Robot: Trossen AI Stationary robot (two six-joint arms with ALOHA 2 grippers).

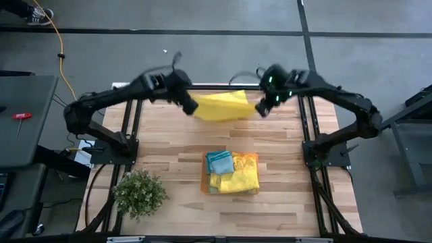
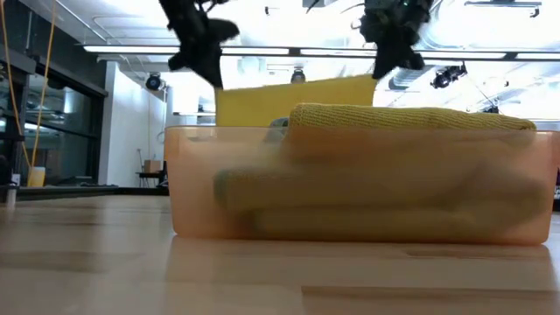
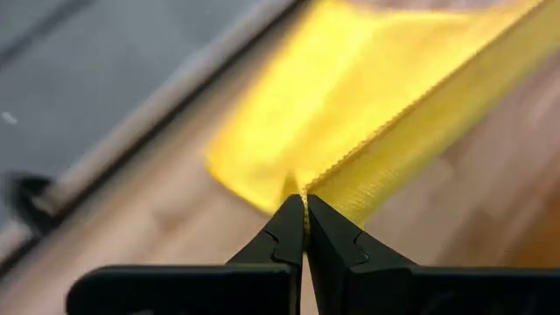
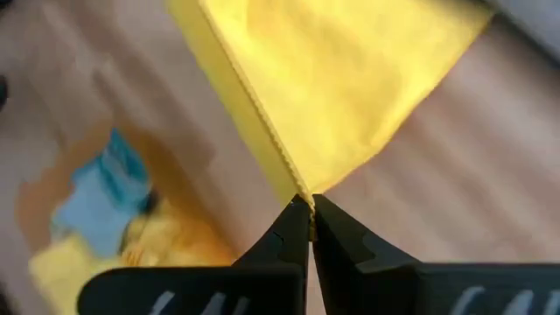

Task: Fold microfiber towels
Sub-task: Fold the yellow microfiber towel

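Wooden table, far side: 1 yellow towel hangs stretched between 2 grippers (both clamped shut), left gripper pinching its left corner, right gripper its right.

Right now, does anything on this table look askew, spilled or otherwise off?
Nothing stands out. The left gripper and right gripper each pinch a corner of a yellow microfiber towel, holding it stretched above the table's far side. The orange tray sits mid-table with yellow and blue towels loosely piled in it, none spilled. The potted plant stands upright.
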